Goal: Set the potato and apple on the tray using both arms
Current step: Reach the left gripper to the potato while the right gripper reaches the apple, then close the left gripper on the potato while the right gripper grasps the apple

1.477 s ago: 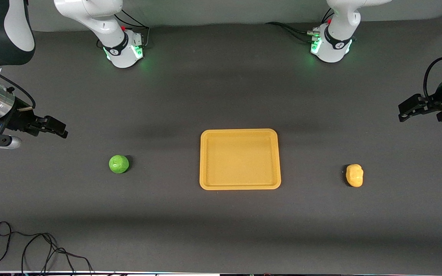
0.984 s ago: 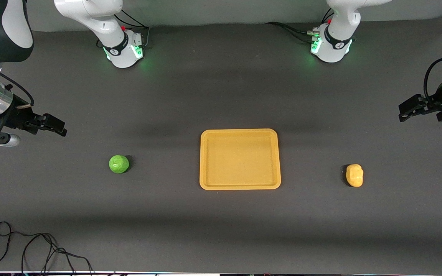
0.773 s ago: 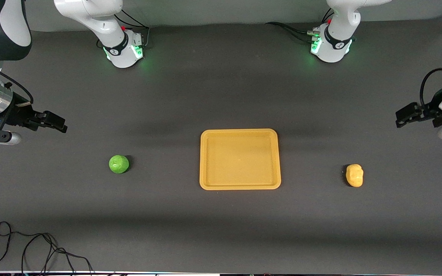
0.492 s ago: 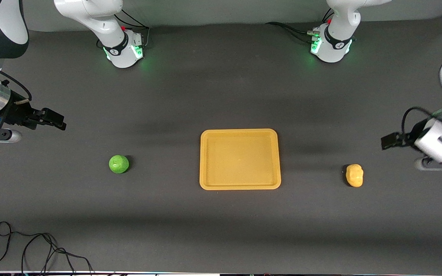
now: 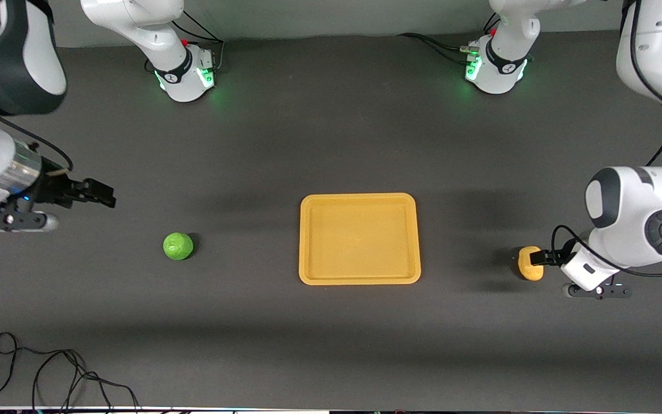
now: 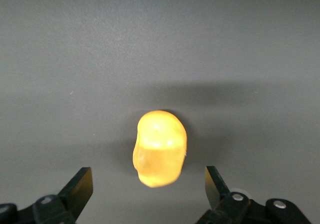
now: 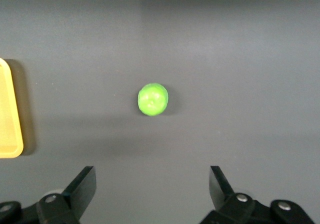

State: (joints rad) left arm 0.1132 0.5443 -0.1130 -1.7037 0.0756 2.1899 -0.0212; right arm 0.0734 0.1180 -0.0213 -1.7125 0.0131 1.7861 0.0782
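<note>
Left gripper (image 5: 542,258) is low over the potato (image 5: 530,264), its fingers (image 6: 80,189) spread wide with the potato lying between their line in the left wrist view; no contact with the fruit is visible, so nothing is pinched. Right gripper (image 5: 100,195) hangs over bare table at the right arm's end, well apart from the apple (image 5: 178,246); its fingers (image 7: 84,185) are likewise spread and empty, with the apple centred ahead of them in the right wrist view.

Position of the task's items: the tray (image 5: 360,279) lies mid-table and holds nothing. The apple rests on the table toward the right arm's end, the potato toward the left arm's end, each well apart from the tray and about level with its nearer half.

Progress, as judged: no placement is done. The left arm appears to be at the approach stage, close to a grasp; the right arm looks lined up but has yet to descend. Both grasps, both carries and both releases on the tray remain.

Also noted: a loose black cable (image 5: 49,368) at the table's near edge, clear of the work.
</note>
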